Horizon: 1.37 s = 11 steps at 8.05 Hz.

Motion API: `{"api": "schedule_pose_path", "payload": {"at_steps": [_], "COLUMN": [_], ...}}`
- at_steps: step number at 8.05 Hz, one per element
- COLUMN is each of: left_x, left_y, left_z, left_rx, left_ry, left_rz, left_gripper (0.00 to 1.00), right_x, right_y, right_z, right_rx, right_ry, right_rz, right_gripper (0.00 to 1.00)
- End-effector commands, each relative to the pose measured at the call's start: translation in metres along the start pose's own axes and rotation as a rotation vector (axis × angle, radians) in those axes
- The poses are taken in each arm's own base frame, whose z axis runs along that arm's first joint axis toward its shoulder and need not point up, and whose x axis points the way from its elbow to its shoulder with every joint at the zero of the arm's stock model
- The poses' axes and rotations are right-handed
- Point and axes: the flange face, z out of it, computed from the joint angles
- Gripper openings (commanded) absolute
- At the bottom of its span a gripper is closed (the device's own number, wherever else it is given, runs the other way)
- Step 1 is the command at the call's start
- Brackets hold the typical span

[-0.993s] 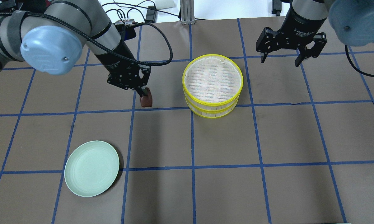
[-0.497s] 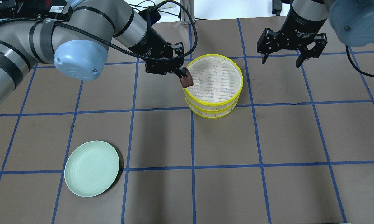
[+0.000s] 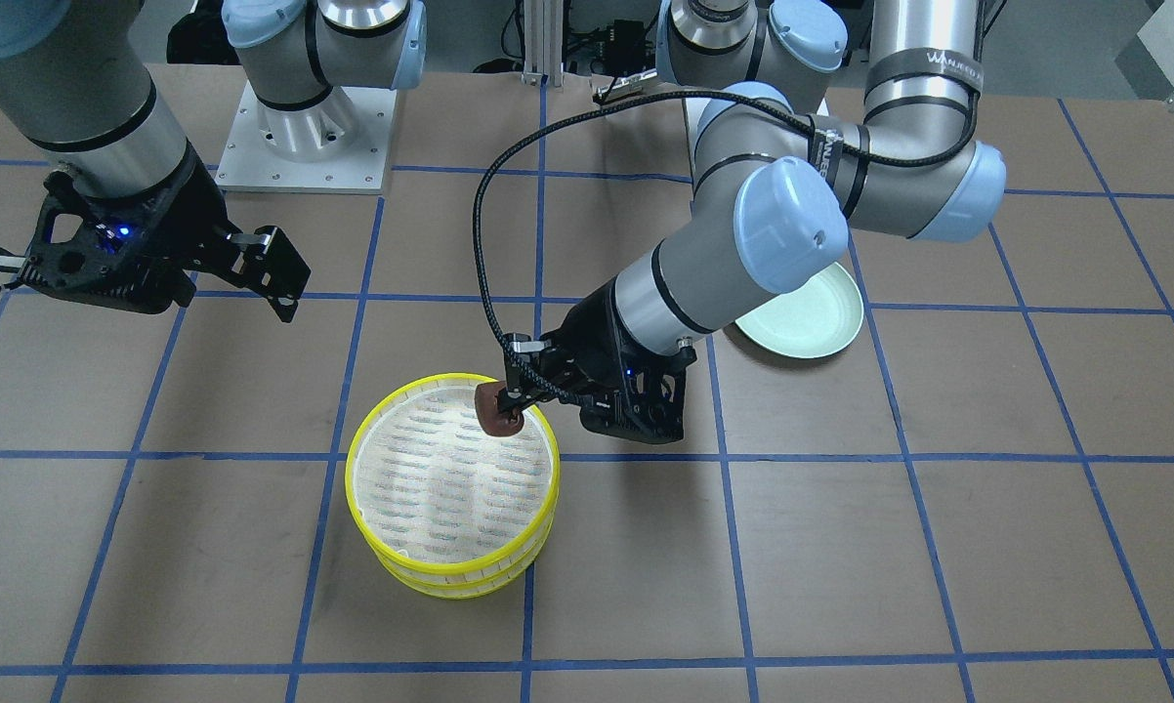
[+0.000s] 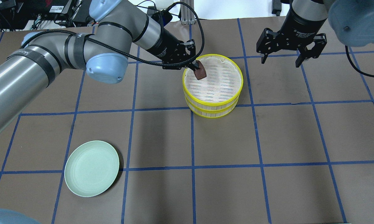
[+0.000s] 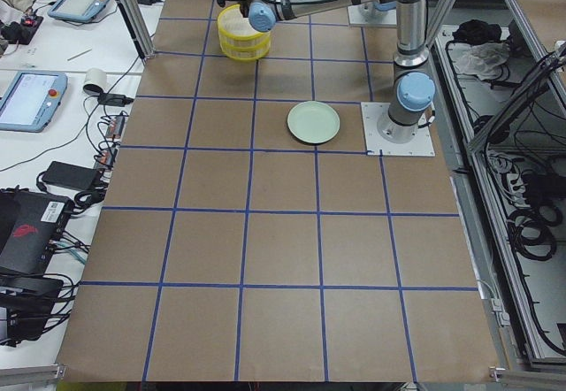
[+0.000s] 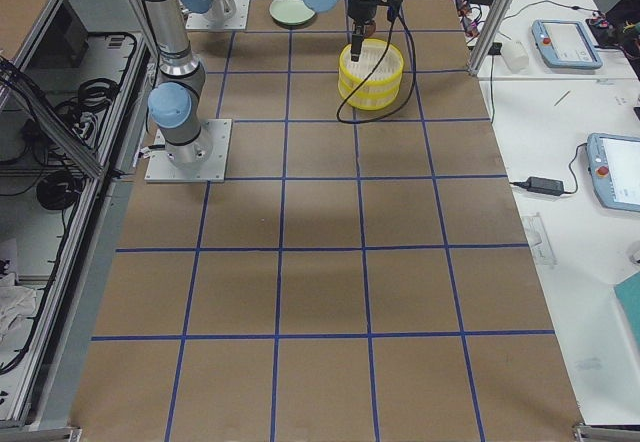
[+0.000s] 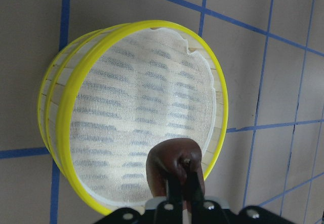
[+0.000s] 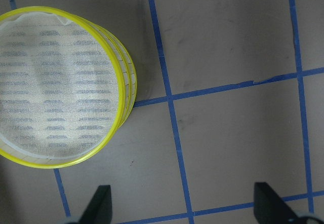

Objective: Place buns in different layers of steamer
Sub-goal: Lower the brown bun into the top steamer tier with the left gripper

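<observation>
The dark brown bun (image 4: 201,74) is being carried by the left gripper (image 4: 197,69), with the jaws being kept narrowly pinched on its upper end. A second ago it was being held over bare table, well out at 9 o'clock from the steamer (image 4: 212,112). Half a second ago it was being brought up to the yellow rim. Now, in the overhead view, it is being hung just inside the rim of the top layer (image 4: 242,81), at about 10 o'clock, above the white slatted base and seemingly not yet touching it.

The transport is therefore being judged as nearly done. What is being called for next is a short descent toward the tray's middle and a release.

The right gripper (image 4: 281,61) is being left unmoved at the steamer's 2 o'clock, its jaws spread wide and empty. The green plate (image 4: 91,168) is being left bare at 7 o'clock.

The pale bun is being shown in no view. Whether it is being hidden in the lower layer (image 4: 224,111) cannot be told.
</observation>
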Motion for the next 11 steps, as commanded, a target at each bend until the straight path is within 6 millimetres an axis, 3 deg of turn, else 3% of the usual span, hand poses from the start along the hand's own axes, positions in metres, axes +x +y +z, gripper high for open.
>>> {"api": "schedule_pose_path", "payload": {"at_steps": [1,3,4,6,7,8,11], "left_x": [-0.017,-0.029,-0.026,-0.013,-0.003,0.007,0.004], "left_y": [-0.021,-0.03,-0.029,-0.023,-0.021,-0.016,0.002], "left_z": [0.035,0.053,0.056,0.059,0.05,0.033,-0.007], "left_rx": [0.024,0.03,0.027,0.026,0.041,0.069,0.074], "left_ry": [0.008,0.002,0.006,0.009,0.016,0.004,-0.176], "left_rz": [0.007,-0.026,-0.07,-0.153,-0.152,-0.128,-0.06], "left_gripper": [0.0,0.51,0.68,0.8,0.83,0.96,1.0], "right_x": [0.001,0.0,0.001,0.001,0.0,-0.001,-0.002], "right_y": [0.0,0.0,0.0,-0.001,-0.001,-0.002,-0.003], "right_z": [0.002,0.002,0.002,0.002,0.003,0.005,0.006], "right_rx": [-0.004,-0.004,-0.004,-0.004,-0.005,-0.009,-0.006], "right_ry": [0.0,0.0,0.0,0.0,0.001,-0.002,-0.004], "right_rz": [0.001,-0.002,0.0,0.0,-0.002,-0.001,-0.002], "right_gripper": [1.0,1.0,1.0,1.0,1.0,1.0,1.0]}}
